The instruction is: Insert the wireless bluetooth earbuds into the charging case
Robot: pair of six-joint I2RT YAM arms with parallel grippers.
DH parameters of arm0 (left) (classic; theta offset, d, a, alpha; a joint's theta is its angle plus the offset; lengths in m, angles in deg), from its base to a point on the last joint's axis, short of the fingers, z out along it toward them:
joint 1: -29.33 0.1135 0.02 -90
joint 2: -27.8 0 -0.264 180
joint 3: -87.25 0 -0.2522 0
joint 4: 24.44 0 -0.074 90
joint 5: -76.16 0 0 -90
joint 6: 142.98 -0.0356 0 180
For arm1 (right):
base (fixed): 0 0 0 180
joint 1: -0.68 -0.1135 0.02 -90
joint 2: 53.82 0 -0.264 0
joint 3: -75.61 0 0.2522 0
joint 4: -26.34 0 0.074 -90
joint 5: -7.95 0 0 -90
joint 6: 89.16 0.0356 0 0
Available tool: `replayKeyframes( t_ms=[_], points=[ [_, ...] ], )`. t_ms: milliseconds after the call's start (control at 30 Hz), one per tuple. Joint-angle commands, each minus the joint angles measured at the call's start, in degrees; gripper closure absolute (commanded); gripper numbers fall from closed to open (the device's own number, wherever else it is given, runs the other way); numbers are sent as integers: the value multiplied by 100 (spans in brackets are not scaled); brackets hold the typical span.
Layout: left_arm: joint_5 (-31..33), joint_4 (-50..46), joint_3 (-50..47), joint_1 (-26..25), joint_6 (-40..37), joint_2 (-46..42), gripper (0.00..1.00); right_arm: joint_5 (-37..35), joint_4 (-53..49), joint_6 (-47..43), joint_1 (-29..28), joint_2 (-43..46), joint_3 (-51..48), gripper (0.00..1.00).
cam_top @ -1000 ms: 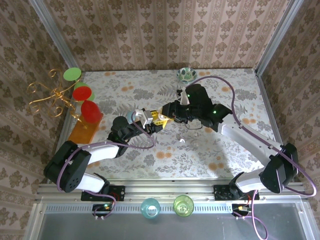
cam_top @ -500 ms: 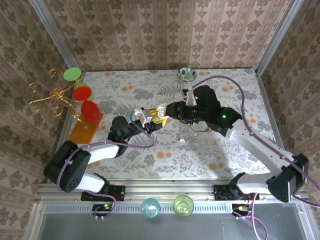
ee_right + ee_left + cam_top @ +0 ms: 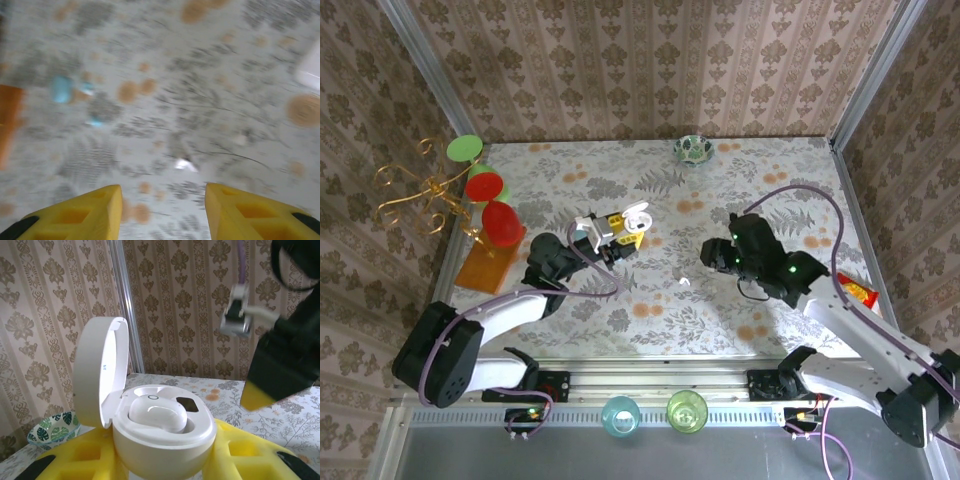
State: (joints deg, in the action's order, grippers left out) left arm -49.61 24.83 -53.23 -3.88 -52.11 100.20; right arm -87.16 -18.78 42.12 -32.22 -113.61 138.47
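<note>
Probably light and slick, the earbud (image 3: 683, 283) wants a gentle pinch across its body from the spread right gripper (image 3: 161, 200); the left gripper (image 3: 615, 236) pinches the case (image 3: 165, 440).

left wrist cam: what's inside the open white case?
One white earbud sits in the white case, with the lid hinged up on the left. A small dark patch shows beside it. Bud and rim hide the rest, so a second bud cannot be confirmed.
</note>
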Motion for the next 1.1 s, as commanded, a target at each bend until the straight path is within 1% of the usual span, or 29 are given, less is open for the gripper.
replayKeyframes(
  t_ms=[0,100,233,300,433,567,667,800,1067],
  points=[
    [-71,-166,-111,43,-164,-194,79,-163,-83,-244,116,-412,-222,51],
    [-71,-269,-122,43,-191,-259,79,181,24,-226,118,-960,-243,52],
    [-71,-314,-141,43,-183,-305,79,174,24,-270,147,-1467,-269,58],
    [-71,-342,-150,43,-191,-323,79,396,288,-249,299,-1617,-408,59],
    [-71,-371,-142,35,-192,-323,79,906,585,-133,493,-1762,-611,58],
    [-71,-353,-117,34,-192,-288,79,1322,761,81,517,-1853,-727,58],
    [-71,-361,-106,34,-200,-305,79,1597,992,328,498,-1736,-917,59],
    [-71,-383,-106,34,-200,-307,79,1557,1027,441,468,-1621,-1074,59],
    [-71,-411,-45,8,-209,-288,79,1535,1274,521,460,-1871,-1207,59]
  ],
)
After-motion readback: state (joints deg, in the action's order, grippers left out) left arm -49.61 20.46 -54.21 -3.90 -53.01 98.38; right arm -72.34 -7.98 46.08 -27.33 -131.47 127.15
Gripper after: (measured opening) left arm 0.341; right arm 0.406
